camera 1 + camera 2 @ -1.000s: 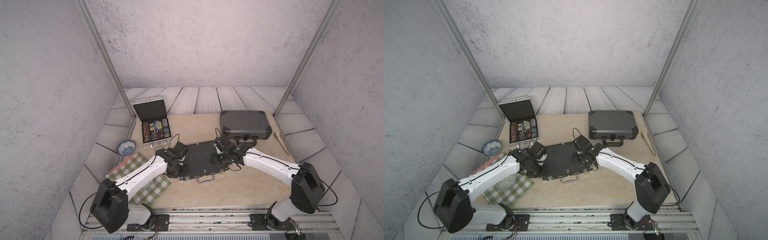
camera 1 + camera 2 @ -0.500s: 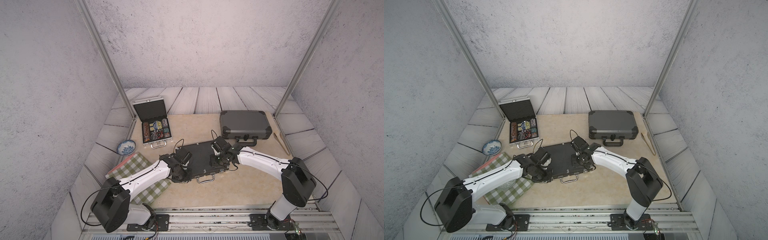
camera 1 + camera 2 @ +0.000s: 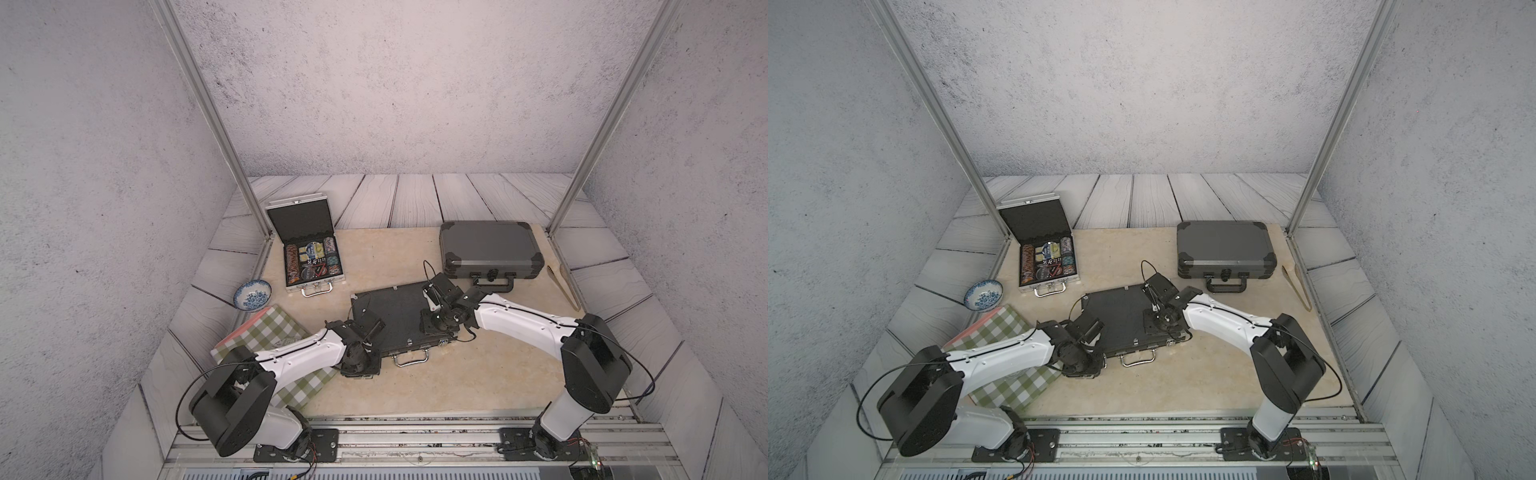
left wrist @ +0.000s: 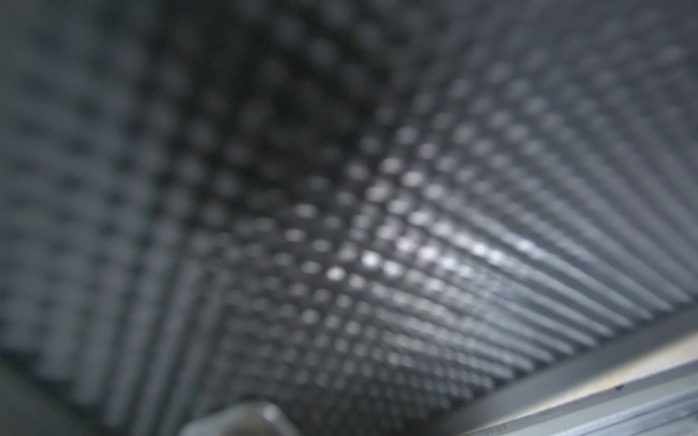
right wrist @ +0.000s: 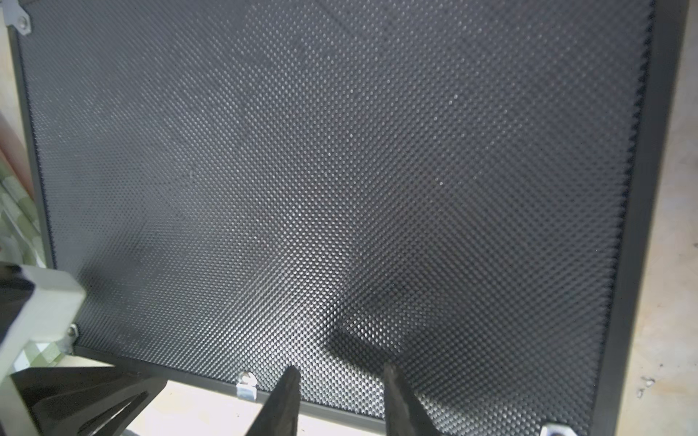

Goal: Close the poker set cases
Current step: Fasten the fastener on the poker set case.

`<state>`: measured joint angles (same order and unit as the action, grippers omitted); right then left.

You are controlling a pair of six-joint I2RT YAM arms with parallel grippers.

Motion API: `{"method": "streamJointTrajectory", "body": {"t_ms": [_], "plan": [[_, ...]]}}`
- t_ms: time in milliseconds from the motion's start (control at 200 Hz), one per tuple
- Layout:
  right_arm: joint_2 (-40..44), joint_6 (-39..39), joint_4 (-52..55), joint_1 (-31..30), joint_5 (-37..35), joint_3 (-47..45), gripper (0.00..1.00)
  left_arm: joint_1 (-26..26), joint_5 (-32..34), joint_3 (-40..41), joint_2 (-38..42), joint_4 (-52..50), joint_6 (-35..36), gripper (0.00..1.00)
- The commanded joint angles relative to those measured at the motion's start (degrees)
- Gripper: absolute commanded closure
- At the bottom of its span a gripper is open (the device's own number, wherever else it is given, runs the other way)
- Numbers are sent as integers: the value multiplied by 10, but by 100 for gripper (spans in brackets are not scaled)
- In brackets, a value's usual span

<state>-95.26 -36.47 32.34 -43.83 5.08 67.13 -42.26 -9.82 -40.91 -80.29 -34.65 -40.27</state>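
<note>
The beige worktop (image 3: 478, 374) carries three cases. The widest, a flat black case (image 3: 395, 311), lies in the middle near the front with its dimpled lid down and its metal handle facing the front edge. A grey hard case (image 3: 490, 245) sits shut at the back right, well apart from it. A green checked cloth (image 3: 270, 332) lies at the front left, partly under the left arm. A small silver case (image 3: 309, 253) stands open at the back left, its lid upright and chips showing inside.

The right end effector (image 5: 340, 381) rests low over the black lid near its front right, its fingers (image 5: 287, 392) slightly spread with nothing between them. The left end effector (image 3: 360, 359) is at the black case's front left corner; its wrist view is blurred, so I cannot tell how its fingers stand.

A blue-patterned bowl (image 3: 252, 294) sits beside the cloth. Wooden tongs (image 3: 565, 286) lie at the right edge.
</note>
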Motion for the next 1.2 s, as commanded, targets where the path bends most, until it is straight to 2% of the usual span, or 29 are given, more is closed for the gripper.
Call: {"method": "streamJointTrajectory", "body": {"t_ms": [0,100,245,350,485,545,616,666,701,761,816,886,1006,1196], "plan": [[-13,-3,-1,2,5,-4,61,-3,51,3,-1,33,-9,80],[-12,-4,-1,3,6,-9,61,-4,52,1,13,24,-10,74],[-7,-7,-8,7,8,-20,60,-6,63,-26,54,-57,19,67],[-8,-9,-12,9,13,-23,60,-19,98,-67,65,-133,55,60],[-9,-10,-15,10,18,-22,60,-48,180,-109,68,-196,81,50],[-10,-11,-16,10,22,-22,60,-49,201,-117,68,-208,62,44],[-9,-10,-14,10,24,-23,60,-46,176,-128,71,-204,41,39],[-8,-8,-13,11,24,-25,60,-46,148,-125,79,-183,6,38],[-6,-7,-12,11,23,-26,60,-46,129,-115,86,-161,-30,33],[-5,-6,-11,12,21,-30,60,-47,98,-88,103,-113,-105,29],[-3,-6,-11,14,22,-32,60,-49,76,-59,119,-66,-182,19],[-1,-5,-13,15,22,-35,60,-53,63,-22,137,-1,-269,17],[0,-6,-18,16,26,-41,60,-58,74,15,145,45,-413,15],[1,-7,-28,16,32,-51,60,-68,113,22,119,79,-550,13]]}}
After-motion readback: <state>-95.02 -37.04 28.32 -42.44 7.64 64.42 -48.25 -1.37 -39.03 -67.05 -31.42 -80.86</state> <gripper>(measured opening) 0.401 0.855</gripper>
